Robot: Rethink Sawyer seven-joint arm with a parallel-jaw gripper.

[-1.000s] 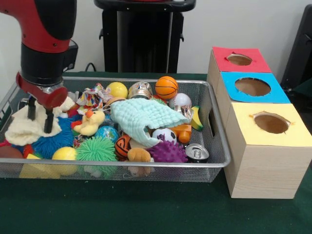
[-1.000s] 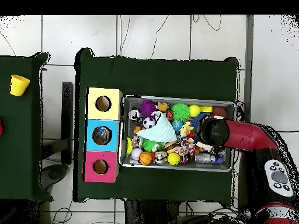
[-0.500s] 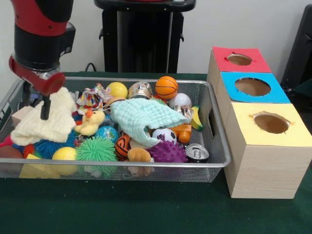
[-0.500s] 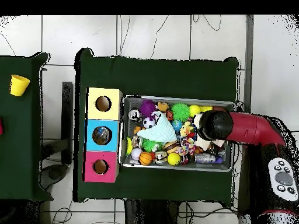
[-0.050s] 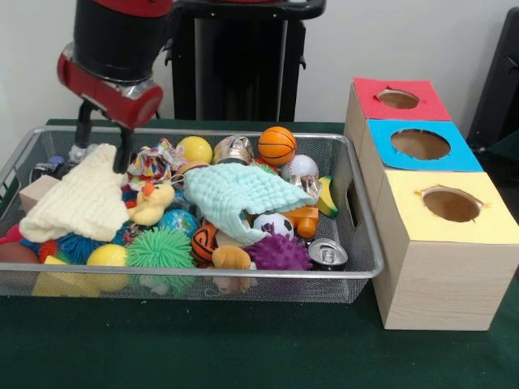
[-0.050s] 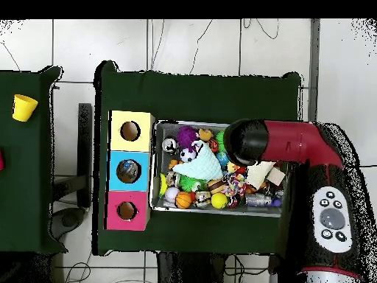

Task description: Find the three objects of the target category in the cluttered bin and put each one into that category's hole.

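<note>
In the front view my gripper (image 5: 103, 146) hangs over the left part of the wire bin (image 5: 362, 212), open near the top corner of a cream knitted cloth (image 5: 77, 203). That cloth trails down to the left over the toys. A mint-green cloth (image 5: 243, 194) lies across the bin's middle. Three wooden boxes stand to the right of the bin, their round holes topped red (image 5: 430, 101), blue (image 5: 466, 158) and yellow (image 5: 405, 219). Seen from overhead, the arm (image 6: 280, 144) hides the gripper, and the cream cloth (image 6: 259, 175) shows beside it.
The bin is crowded: a basketball (image 5: 276, 144), a soda can (image 5: 328, 254), a green spiky ball (image 5: 160, 247), a purple spiky ball (image 5: 278, 253), a plush duck (image 5: 150, 204) and several balls. A yellow cup (image 6: 23, 107) stands on a separate table.
The gripper has moved up and to the right in the front view.
</note>
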